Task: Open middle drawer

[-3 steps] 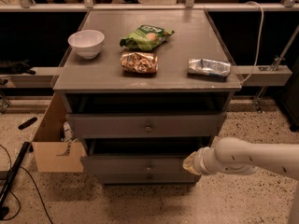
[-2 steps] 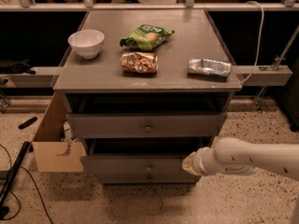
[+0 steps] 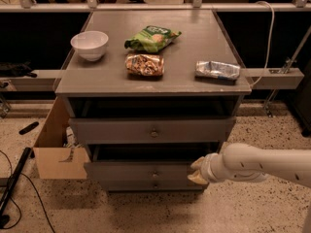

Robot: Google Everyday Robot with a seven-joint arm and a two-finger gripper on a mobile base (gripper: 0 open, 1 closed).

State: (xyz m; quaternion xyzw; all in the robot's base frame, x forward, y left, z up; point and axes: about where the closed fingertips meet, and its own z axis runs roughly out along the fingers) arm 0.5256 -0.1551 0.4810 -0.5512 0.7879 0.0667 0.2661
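Note:
The grey cabinet has three drawers. The middle drawer (image 3: 146, 171) has a shallow flat front with a small round knob (image 3: 155, 174) at its centre. Its front stands a little forward, with a dark gap above it. My gripper (image 3: 197, 171), at the end of the white arm (image 3: 252, 165) that comes in from the right, is at the right end of this drawer's front and covers that corner. It is well to the right of the knob. The taller top drawer (image 3: 150, 130) also stands forward. Only a strip of the bottom drawer (image 3: 155, 184) shows.
On the cabinet top (image 3: 112, 79) lie a white bowl (image 3: 90, 44), a green snack bag (image 3: 153, 37), a brown snack bag (image 3: 145, 64) and a silver packet (image 3: 217, 70). A cardboard box (image 3: 56, 149) stands against the cabinet's left side. Black cables (image 3: 14, 178) lie on the speckled floor at left.

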